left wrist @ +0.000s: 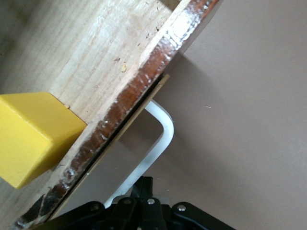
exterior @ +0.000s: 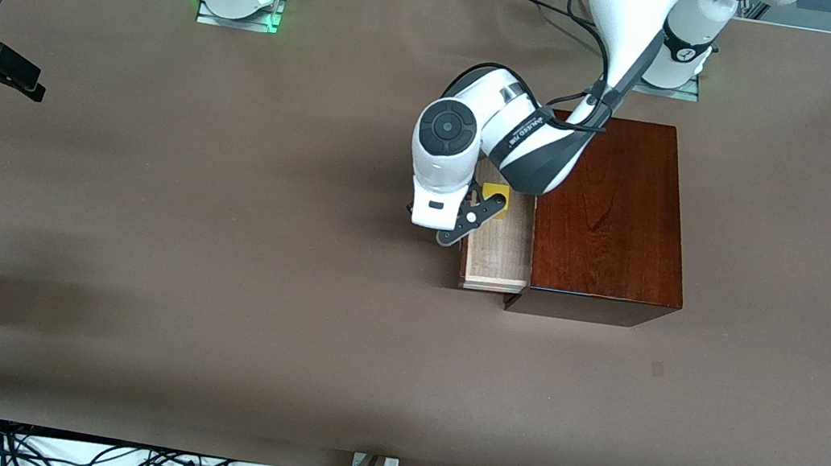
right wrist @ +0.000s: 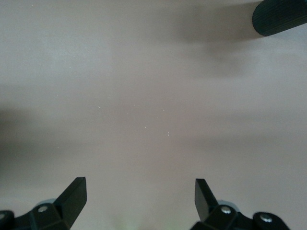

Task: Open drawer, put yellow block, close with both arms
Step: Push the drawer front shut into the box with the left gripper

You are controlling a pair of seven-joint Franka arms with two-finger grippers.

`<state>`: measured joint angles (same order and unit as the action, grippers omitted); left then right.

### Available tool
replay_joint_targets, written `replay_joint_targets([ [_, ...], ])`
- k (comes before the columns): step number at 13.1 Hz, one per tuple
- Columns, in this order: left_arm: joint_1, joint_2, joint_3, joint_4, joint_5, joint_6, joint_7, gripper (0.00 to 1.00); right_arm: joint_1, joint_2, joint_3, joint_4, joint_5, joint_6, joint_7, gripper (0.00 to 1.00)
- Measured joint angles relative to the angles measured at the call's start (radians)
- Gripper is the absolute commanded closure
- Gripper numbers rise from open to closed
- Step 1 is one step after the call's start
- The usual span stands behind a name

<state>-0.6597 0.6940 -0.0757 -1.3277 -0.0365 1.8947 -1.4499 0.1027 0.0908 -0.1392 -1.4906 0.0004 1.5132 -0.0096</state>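
Two steps look done from my seat: the left gripper (exterior: 465,228), fingers pressed together on the white handle (left wrist: 160,139), has the drawer (exterior: 498,253) out, and the yellow block (exterior: 494,199) lies inside; closing remains, while the right gripper (right wrist: 139,196), jaws spread and empty, waits over the table (exterior: 214,278)

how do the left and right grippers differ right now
The left gripper is shut, its fingers pressed together by the drawer's white handle; the right gripper is open, fingers wide apart. The left gripper is at the open drawer, where the yellow block lies; the right gripper waits over bare table at the right arm's end. Both are black two-finger grippers, and neither holds anything.
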Motion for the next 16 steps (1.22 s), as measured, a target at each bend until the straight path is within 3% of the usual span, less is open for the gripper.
replay_joint_targets([
  [9, 0.086, -0.023, 0.009, -0.005, -0.004, -0.109, 0.122, 1.0, 0.0, 0.0, 0.0, 0.0, -0.001, 0.0, 0.0, 0.0],
  [16, 0.152, -0.036, 0.016, -0.011, 0.007, -0.11, 0.219, 1.0, 0.001, 0.0, 0.002, 0.0, -0.01, 0.0, 0.0, 0.0],
])
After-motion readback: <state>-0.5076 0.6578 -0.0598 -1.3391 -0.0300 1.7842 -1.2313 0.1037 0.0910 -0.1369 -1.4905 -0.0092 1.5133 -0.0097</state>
